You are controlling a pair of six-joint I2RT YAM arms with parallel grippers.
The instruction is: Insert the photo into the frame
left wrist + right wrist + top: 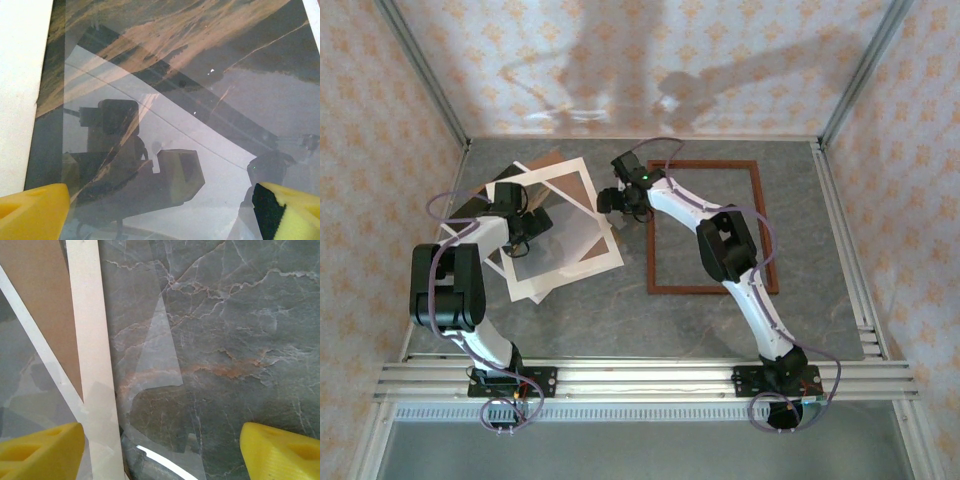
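Observation:
The frame (pixel 690 290), thin reddish-brown wood, lies flat at right of centre with bare marble inside it. Left of it lies a white mat (pixel 570 270). My left gripper (pixel 530 228) hovers over the mat's window, open, yellow fingertips (pixel 32 210) wide apart. Under them is a glossy grey sheet (pixel 200 100) with brown streaks that mirrors the fingers. I cannot tell whether it is the photo or a clear pane over marble. My right gripper (pixel 608 200) stands open between mat and frame with nothing between its fingers (pixel 280 450).
A brown backing board (pixel 552 158) pokes out behind the mat, seen close up as the brown board (pixel 35 290) beside a white mat strip (pixel 92 340). A clear pane (pixel 160 355) overlaps the grey marble table (pixel 720 320). Metal posts and patterned walls enclose the table.

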